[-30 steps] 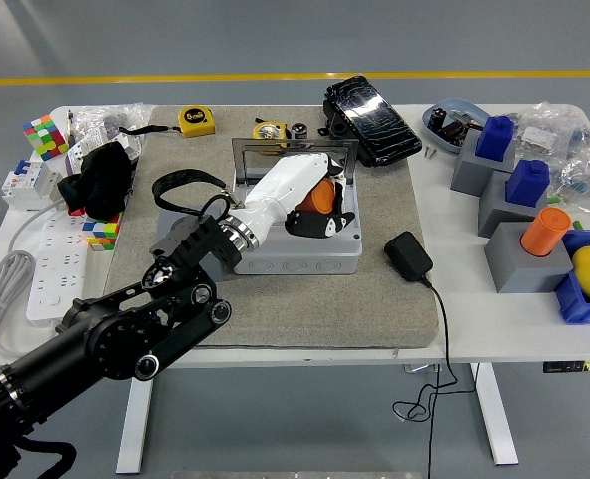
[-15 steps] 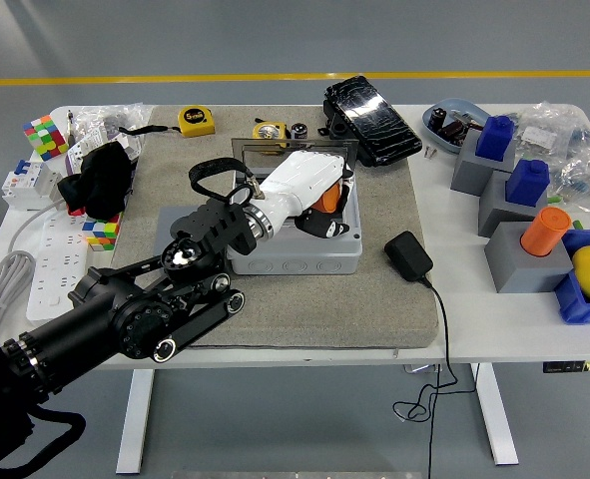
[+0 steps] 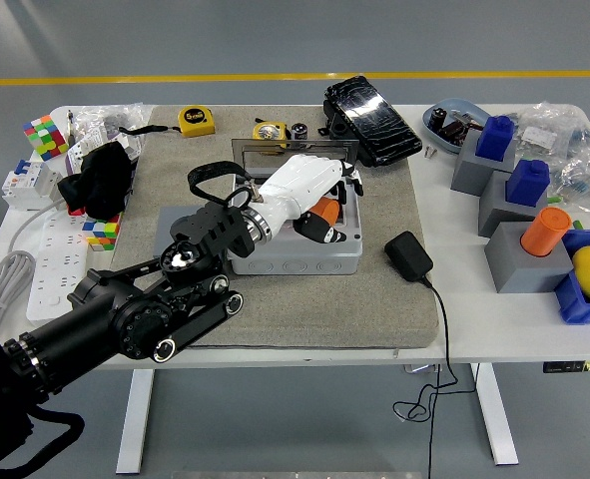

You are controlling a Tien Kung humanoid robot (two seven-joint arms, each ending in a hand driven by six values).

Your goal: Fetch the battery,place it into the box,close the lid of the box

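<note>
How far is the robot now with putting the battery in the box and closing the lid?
The left hand is over the open grey box, with the orange battery under its fingers inside the box opening, so fetching looks done. Whether the battery is released is unclear. The lid stands open at the back; closing remains. The right arm is out of view.

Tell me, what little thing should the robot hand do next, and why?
Probably let go and lift away. The left hand is down in the open box, fingers around the orange battery, and the lid cannot close over it.
</note>
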